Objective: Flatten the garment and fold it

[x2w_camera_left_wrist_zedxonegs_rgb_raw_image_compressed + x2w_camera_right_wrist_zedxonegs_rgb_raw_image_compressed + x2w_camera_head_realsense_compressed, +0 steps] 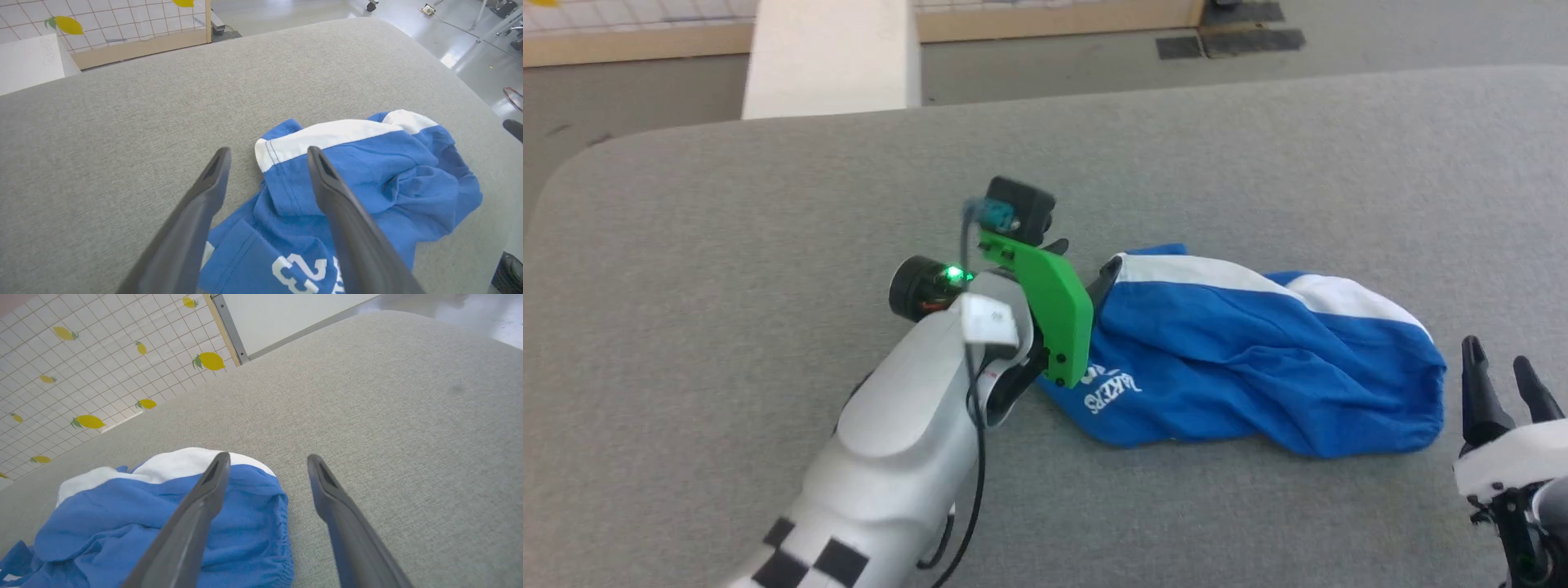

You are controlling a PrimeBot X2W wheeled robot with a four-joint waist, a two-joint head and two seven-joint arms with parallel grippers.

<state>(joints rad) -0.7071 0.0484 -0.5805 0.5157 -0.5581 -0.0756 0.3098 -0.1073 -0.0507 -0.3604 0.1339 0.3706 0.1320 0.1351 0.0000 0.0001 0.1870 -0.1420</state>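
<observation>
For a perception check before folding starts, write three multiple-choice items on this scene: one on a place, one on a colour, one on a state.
1. Where is the left claw relative to the garment?
A. At the end on the robot's left
B. At the end on the robot's right
C. Far away from it

2. What colour is the garment's stripe?
A. Yellow
B. White
C. Red

3. What state is the right claw in?
A. Shut on the garment
B. Shut on a tag
C. Open, holding nothing

Answers:
1 A: the head view shows its arm reaching the garment's left end.
2 B: a white band runs along the blue cloth.
3 C: its fingers stand apart and grip nothing.
</observation>
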